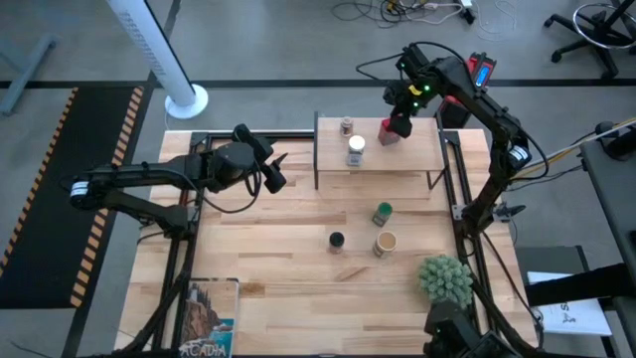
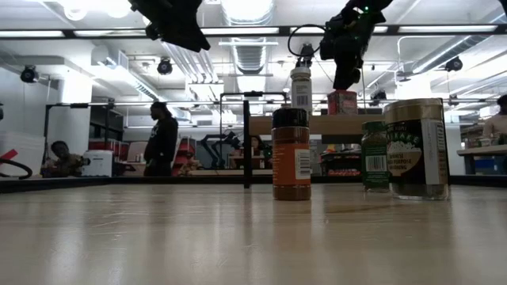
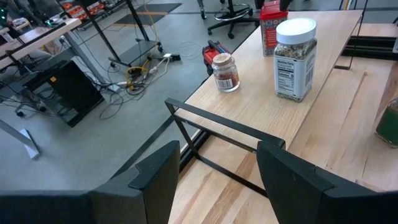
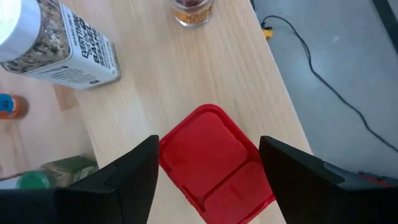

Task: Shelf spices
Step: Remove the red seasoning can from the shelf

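- red tin [image 4: 214, 158] on the shelf [image 1: 417, 157], directly below and between the spread fingers [image 4: 127, 177] of the right gripper [image 4: 208, 171], not gripped.
- beyond those fingertips: white-lidded jar [image 4: 53, 46].
- left gripper [image 3: 214, 168] wide open, holding nothing, short of the shelf's edge.

The worktop [image 1: 268, 249] carries the shelf [image 1: 417, 154], a black-lidded jar [image 1: 337, 241], a green-lidded jar [image 1: 382, 213], a tan cylinder [image 1: 386, 243], a spiky plant [image 1: 446, 278] and a book [image 1: 209, 316]. On the shelf: a white-lidded jar [image 1: 355, 150], a small grey-lidded jar [image 1: 346, 126] and a red tin [image 1: 390, 131]
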